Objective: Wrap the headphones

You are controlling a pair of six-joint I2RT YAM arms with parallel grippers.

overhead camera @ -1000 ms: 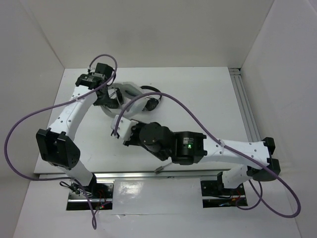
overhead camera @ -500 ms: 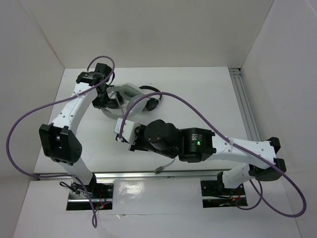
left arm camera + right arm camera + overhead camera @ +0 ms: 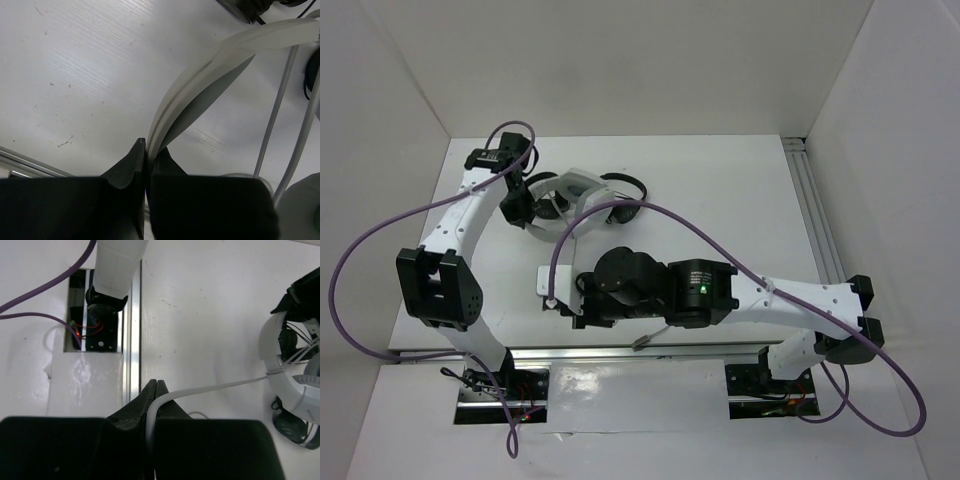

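Observation:
The light grey-white headphones [image 3: 576, 186] lie at the far left of the table. My left gripper [image 3: 527, 208] is beside them, and in the left wrist view this gripper [image 3: 148, 150] is shut on the wide band [image 3: 200, 95]. Two runs of thin grey cable [image 3: 280, 110] pass to its right. My right gripper [image 3: 563, 306] is nearer the front edge. In the right wrist view this gripper [image 3: 156, 388] is shut on the cable [image 3: 220, 386], which stretches right to the headphones [image 3: 274, 352].
The grey-white headphones have black ear cups; one black cup [image 3: 295, 426] shows at the lower right of the right wrist view. The metal rail [image 3: 131, 340] and left arm base [image 3: 102, 305] lie just beyond my right fingertips. White walls enclose the table.
My right gripper has pulled toward the near-left front of the table with the cable in it. My left gripper and the headband have barely moved sideways.

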